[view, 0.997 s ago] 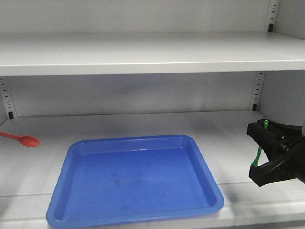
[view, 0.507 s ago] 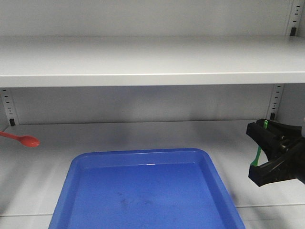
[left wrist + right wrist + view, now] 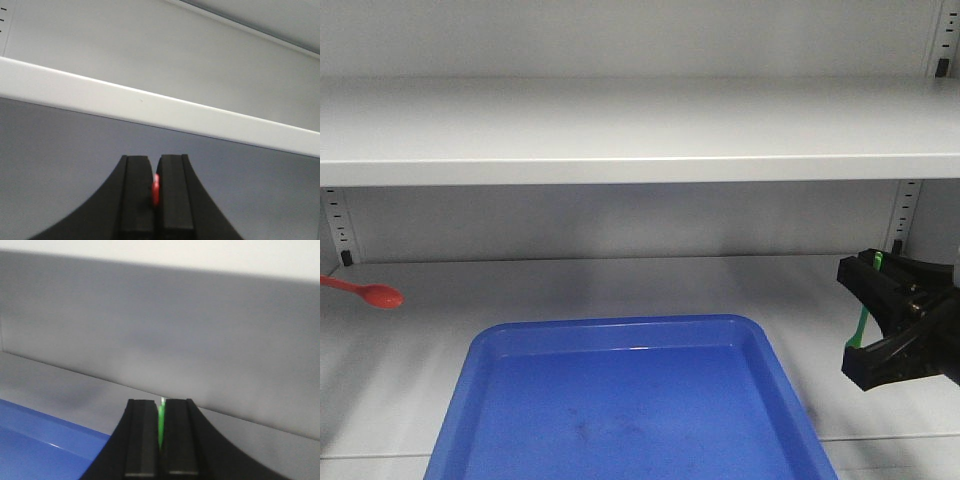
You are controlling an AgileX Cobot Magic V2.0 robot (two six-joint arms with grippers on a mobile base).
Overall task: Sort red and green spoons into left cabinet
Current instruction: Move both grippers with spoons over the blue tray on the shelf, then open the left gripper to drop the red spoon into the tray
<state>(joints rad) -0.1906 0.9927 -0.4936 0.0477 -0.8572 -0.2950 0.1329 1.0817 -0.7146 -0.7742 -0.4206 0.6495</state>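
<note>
We judge the 2 plastic spoons light, thin and slippery, best pinched mid-handle. The left end effector [image 3: 154,167] grips the red spoon [image 3: 365,292], left of the blue tray [image 3: 620,325]; the right end effector [image 3: 852,320] grips the green spoon [image 3: 863,325], right of the tray.

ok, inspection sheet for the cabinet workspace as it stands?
Surface: lower shelf, grey, bare around the tray.
Job's things: red spoon comes in from the left edge, bowl pointing right; green spoon stands near upright at the right.
Clutter: blue tray on the lower shelf, visible part holds nothing.
Grippers: left gripper, jaws shut on the red spoon; right gripper, jaws shut on the green spoon.
Cables: nothing seen.
Surroundings: upper shelf; peg-hole strips at the back.
</note>
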